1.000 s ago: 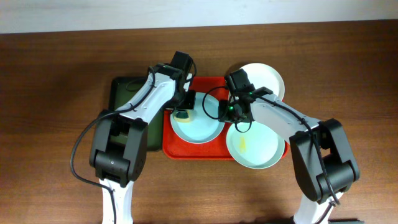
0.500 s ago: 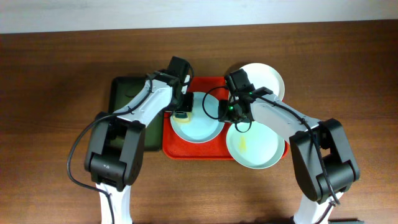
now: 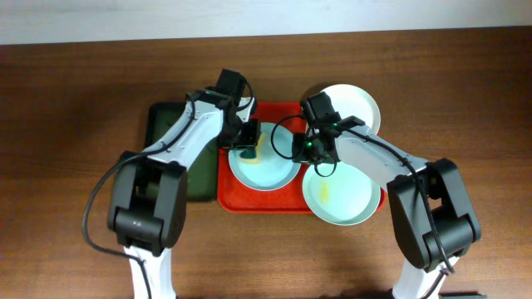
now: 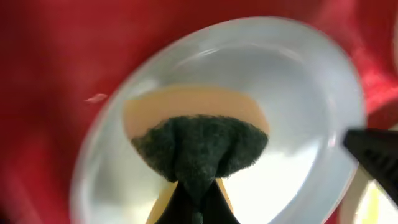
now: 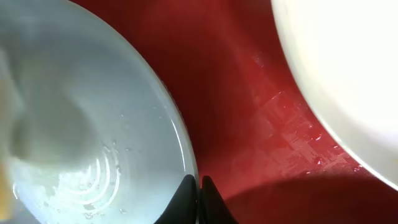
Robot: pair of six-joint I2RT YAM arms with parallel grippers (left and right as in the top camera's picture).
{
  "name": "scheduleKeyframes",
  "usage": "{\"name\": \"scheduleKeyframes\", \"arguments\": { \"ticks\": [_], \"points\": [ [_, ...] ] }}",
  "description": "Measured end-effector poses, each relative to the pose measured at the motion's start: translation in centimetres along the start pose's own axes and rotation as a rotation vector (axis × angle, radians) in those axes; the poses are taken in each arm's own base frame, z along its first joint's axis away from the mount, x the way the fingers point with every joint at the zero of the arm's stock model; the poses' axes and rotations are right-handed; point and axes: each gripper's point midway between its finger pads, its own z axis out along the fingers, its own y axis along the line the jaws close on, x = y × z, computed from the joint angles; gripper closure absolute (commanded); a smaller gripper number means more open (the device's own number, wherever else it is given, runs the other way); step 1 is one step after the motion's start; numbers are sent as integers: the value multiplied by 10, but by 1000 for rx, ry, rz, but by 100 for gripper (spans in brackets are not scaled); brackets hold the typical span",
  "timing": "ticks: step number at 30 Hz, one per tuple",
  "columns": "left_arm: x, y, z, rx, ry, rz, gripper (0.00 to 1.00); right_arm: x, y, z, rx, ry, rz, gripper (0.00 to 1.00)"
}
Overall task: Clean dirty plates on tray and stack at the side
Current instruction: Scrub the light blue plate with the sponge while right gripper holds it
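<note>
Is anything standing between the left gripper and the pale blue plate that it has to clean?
Only the sponge that the left gripper itself holds, and this rests on the pale blue plate. The right gripper pinches the plate's rim on the far side, so it does not block the way.

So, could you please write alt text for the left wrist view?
A sponge with a dark green face and a yellow body, held in the left pincer, rests against the pale blue plate, which lies on the red tray. The picture is blurred.
</note>
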Motion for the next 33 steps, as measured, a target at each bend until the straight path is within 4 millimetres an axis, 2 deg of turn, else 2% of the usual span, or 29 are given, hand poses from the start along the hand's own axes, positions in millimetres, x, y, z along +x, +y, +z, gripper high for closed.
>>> {"name": "scheduleKeyframes", "arguments": {
  "ticks": [2,3,7,12,23,28,33],
  "points": [
    [2,11,-15,-84,-14,-2,100,0,0,0,-1,0,0,96],
    [2,14,-16,-98,-17,-2,100,0,0,0,0,0,0,96],
    [0,23,-6,-131,-47,2,100,0,0,0,-1,-1,0,96],
    [4,16,6,-140,-60,12,100,0,0,0,-1,-1,-1,96],
    [13,21,17,-201,-80,-35,100,0,0,0,-1,-1,0,96],
    [13,12,22,-160,-133,-13,100,0,0,0,1,0,0,96],
    [22,-17,25,-38,-96,16,100,0,-1,0,3,-1,1,96]
  ]
}}
